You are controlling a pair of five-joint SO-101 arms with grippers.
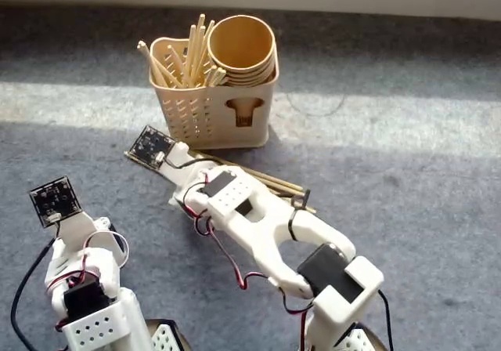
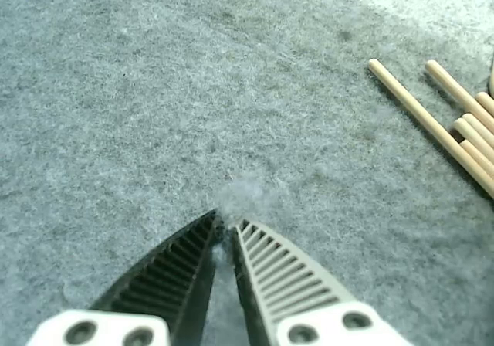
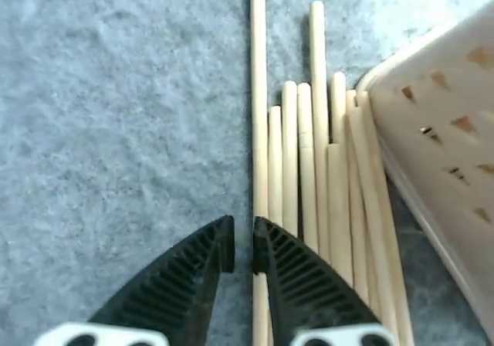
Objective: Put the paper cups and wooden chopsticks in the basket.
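Our right gripper (image 3: pixel 243 234) is nearly shut over one chopstick (image 3: pixel 258 91) of the centre-frame pile (image 1: pixel 262 180), likely bound for the basket (image 1: pixel 205 112); our left gripper (image 2: pixel 228 226) rests closed.

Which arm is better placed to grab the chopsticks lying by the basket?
Right. The right gripper sits on the chopsticks beside the basket; the left gripper is shut over bare carpet, farther off.

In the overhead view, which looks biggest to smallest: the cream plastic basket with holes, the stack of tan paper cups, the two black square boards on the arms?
1. Cream plastic basket
2. Stack of tan paper cups
3. Black square boards: alike, so unranked.
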